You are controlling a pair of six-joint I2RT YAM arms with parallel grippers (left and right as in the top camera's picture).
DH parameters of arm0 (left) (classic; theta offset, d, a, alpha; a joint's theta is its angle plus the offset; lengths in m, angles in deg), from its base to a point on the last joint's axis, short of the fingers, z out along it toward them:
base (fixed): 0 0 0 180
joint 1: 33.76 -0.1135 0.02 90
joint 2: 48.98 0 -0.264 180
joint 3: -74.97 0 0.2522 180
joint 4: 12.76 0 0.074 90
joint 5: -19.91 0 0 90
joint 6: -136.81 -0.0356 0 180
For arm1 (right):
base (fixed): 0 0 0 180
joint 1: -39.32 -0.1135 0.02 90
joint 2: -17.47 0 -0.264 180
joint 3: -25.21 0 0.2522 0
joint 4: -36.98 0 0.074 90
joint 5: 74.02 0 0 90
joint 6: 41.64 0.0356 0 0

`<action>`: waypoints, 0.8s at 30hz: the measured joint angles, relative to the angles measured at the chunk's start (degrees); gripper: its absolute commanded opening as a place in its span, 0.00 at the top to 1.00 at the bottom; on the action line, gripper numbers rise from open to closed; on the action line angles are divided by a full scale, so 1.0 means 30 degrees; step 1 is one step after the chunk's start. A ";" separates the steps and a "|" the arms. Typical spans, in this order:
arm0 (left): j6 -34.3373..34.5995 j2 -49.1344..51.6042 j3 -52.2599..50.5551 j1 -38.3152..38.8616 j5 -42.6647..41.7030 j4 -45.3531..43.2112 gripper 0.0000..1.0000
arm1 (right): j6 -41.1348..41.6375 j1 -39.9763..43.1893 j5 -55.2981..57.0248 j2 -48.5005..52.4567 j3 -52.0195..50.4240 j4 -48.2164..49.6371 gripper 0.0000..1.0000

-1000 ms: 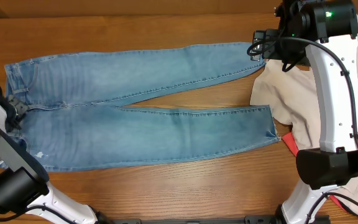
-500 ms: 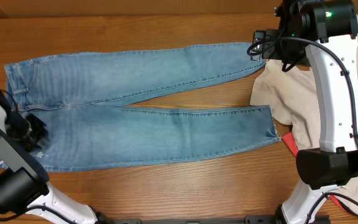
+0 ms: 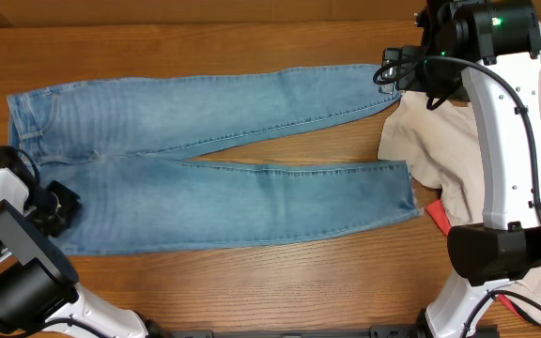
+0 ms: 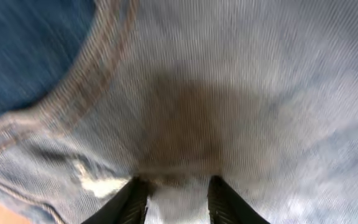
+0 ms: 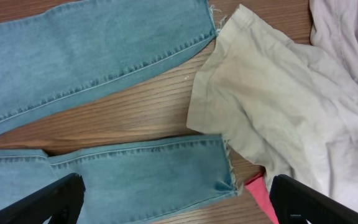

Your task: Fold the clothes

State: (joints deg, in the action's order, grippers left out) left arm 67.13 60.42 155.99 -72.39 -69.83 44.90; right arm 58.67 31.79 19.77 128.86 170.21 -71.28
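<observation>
Both arms are bracketing the jeans lengthwise: left gripper over the waist, grip unclear; right gripper gaping empty by a hem.

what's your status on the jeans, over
Left gripper on waist end of jeans, grip unclear. Right gripper open above the hems. Legs spread flat, nothing folded. Beige garment at the hems.

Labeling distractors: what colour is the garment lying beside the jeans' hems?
The garment is plain beige-cream, no pattern; the right wrist view shows it best.
</observation>
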 measured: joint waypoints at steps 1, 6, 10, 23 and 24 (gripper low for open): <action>0.0117 0.0000 0.0000 0.0000 0.0117 -0.0794 0.64 | -0.0007 0.0000 0.0007 0.0000 0.0000 0.0000 0.00; 0.0189 0.0087 -0.0007 -0.0007 0.0284 -0.2798 0.62 | 0.0000 0.0000 0.0007 0.0000 0.0000 -0.0007 0.00; 0.0182 0.0124 0.0044 -0.0015 0.0095 -0.2980 0.57 | 0.0000 -0.0007 0.0007 0.0000 0.0000 0.0007 0.00; -0.0823 0.0911 0.5894 0.0364 -0.1960 0.3636 0.29 | -0.0036 0.0022 -0.0772 0.0000 0.0000 0.0831 0.00; -0.0954 0.0867 0.6273 0.0568 -0.2025 0.3825 0.25 | -0.0080 0.0022 -0.0940 0.0000 0.0000 0.0867 0.00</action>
State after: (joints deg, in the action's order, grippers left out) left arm 64.27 63.02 174.81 -70.68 -75.91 56.38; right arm 58.43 31.85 16.95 128.86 170.21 -68.68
